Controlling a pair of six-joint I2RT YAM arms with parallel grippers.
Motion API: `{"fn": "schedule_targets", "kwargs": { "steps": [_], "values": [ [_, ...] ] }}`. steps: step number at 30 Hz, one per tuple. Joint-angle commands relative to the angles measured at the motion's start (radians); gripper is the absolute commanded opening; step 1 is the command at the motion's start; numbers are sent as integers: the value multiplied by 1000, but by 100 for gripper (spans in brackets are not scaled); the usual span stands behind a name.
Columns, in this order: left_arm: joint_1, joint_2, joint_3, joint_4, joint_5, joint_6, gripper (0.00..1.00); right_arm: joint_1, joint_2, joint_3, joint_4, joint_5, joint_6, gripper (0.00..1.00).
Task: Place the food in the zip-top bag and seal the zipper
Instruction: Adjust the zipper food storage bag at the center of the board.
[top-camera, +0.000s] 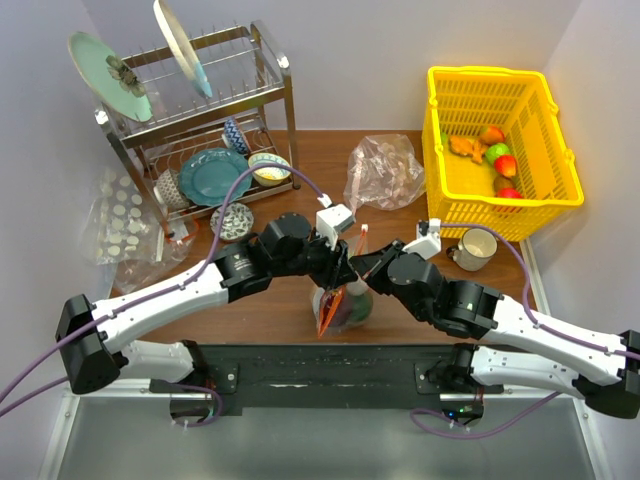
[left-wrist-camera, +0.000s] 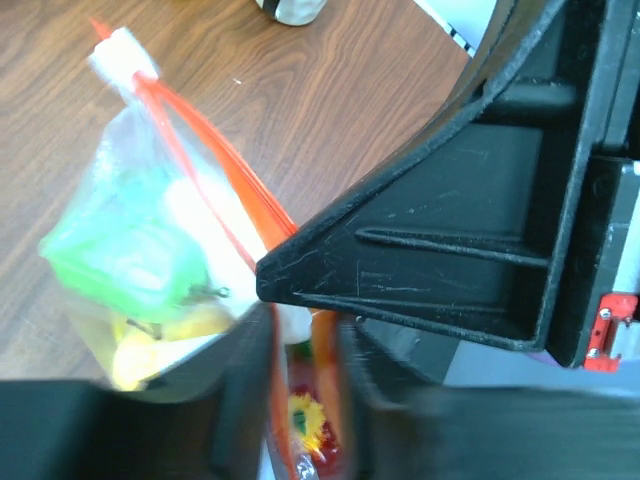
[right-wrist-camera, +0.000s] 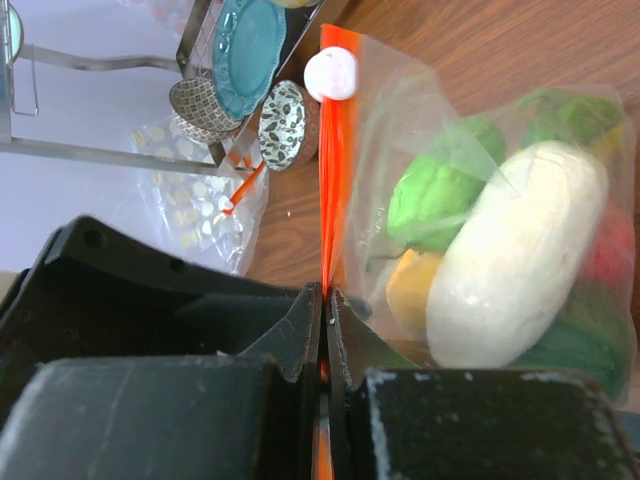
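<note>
Right claw (right-wrist-camera: 325, 300) pinching one zipper (right-wrist-camera: 338, 120), left claw (left-wrist-camera: 305, 330) grip unclear, one zip-top bag (right-wrist-camera: 390, 80)

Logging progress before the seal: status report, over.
Right gripper shut on the zipper. Left gripper open astride it. Food inside the zip-top bag. Nothing blocking.

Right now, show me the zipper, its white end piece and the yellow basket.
zipper (right-wrist-camera: 333, 170), right wrist view, middle of the red-orange strip.
white end piece (right-wrist-camera: 331, 73), right wrist view, its round centre.
yellow basket (top-camera: 487, 71), top external view, far rim.
</note>
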Motion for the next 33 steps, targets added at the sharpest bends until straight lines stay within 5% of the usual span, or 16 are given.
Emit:
{"fn": "schedule_targets", "kwargs": {
  "steps": [1, 3, 7, 11, 15, 21, 33],
  "values": [
    [-3, 8, 4, 12, -54, 16, 22, 5, -5, -1, 47, 12, 35, 0],
    [-3, 7, 12, -3, -68, 23, 4, 5, -6, -1, 42, 14, 29, 6],
    [-3, 1, 26, -29, -77, 39, 0, 5, -21, -9, 41, 26, -4, 44],
    [-3, -12, 44, -64, -82, 64, 0, 7, -74, -8, 33, 67, -107, 52],
    [-2, -33, 76, -109, -47, 116, 0, 5, -147, 9, 22, 135, -388, 59],
    [17, -76, 151, -179, 76, 179, 0, 5, -252, 17, 88, 23, -835, 57],
    [40, -127, 240, -308, 374, 311, 0, -2, -179, 146, 65, -297, -1127, 52]
  ]
}}
